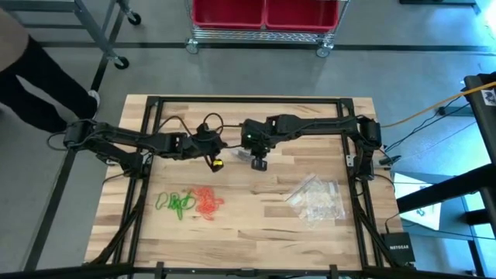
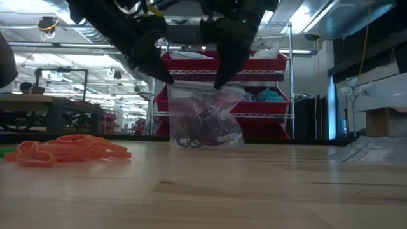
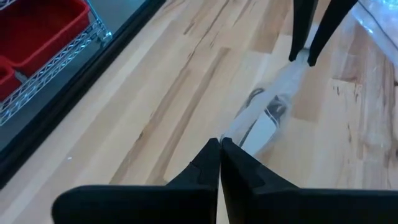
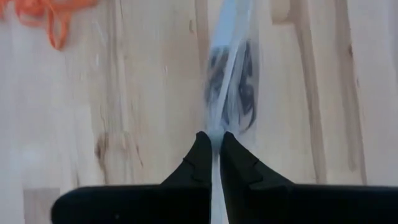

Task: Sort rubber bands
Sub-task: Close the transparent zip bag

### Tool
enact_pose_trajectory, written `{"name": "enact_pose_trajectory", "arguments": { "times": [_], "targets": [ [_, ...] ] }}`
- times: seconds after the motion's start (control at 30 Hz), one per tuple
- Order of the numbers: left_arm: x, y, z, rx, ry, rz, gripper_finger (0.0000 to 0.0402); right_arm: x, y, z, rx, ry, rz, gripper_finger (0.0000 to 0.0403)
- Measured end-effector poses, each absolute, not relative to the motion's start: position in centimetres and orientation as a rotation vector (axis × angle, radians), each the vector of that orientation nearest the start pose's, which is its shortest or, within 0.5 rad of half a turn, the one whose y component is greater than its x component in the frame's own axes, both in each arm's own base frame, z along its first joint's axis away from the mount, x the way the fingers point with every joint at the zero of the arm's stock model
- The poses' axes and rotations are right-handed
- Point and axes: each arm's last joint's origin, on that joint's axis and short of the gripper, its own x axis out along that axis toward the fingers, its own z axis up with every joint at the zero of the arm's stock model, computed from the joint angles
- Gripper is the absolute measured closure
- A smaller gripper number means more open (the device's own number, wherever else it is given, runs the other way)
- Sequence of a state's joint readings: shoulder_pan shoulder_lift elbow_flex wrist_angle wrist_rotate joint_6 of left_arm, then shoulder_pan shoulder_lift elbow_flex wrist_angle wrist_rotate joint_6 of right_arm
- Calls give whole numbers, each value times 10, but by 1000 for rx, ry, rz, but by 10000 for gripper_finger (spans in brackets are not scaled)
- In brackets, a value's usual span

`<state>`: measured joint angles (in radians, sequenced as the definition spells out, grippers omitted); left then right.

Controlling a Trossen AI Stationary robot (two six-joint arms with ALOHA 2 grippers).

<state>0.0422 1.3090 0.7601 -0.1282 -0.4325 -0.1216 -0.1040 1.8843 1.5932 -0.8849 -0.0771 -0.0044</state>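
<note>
Both claws pinch one clear bag (image 2: 206, 117) of black bands, left gripper (image 3: 220, 144) and right gripper (image 4: 212, 138) at opposite edges. It hangs above the table (image 1: 256, 232). Orange bands (image 2: 67, 149) lie nearby.

One camera hangs above me and looks straight down, taking in the whole wooden table (image 1: 232, 225) and both my arms, plus floor and a red-binned wire shelf (image 1: 263, 23) beyond the far edge. A second sits at tabletop height, facing level across the boards toward that same shelf (image 2: 254, 63); my arms drop into it from above. A camera on each wrist looks forward past my own dark fingers, close to the wood. Both wrist views, the overhead and the low one share the clear bag (image 3: 264, 115) stretched between my left gripper (image 3: 220, 144) and right gripper (image 4: 212, 138).
</note>
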Motion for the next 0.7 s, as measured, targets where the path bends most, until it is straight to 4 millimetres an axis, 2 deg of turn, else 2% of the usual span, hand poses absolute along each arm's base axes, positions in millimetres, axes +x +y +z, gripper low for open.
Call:
{"name": "enact_pose_trajectory", "arguments": {
  "times": [0.37, 0.53, 0.63, 0.7],
  "targets": [
    [255, 24, 228, 29, 659, 515, 401, 372, -37, 247, 107, 1348, -34, 395],
    [256, 25, 229, 13, 641, 513, 401, 373, -37, 247, 107, 1342, -35, 393],
    [258, 28, 235, -20, 632, 508, 392, 379, -39, 251, 100, 1279, -46, 371],
    [261, 27, 246, -40, 611, 474, 373, 381, -43, 260, 81, 1259, -77, 343]
  ]
}}
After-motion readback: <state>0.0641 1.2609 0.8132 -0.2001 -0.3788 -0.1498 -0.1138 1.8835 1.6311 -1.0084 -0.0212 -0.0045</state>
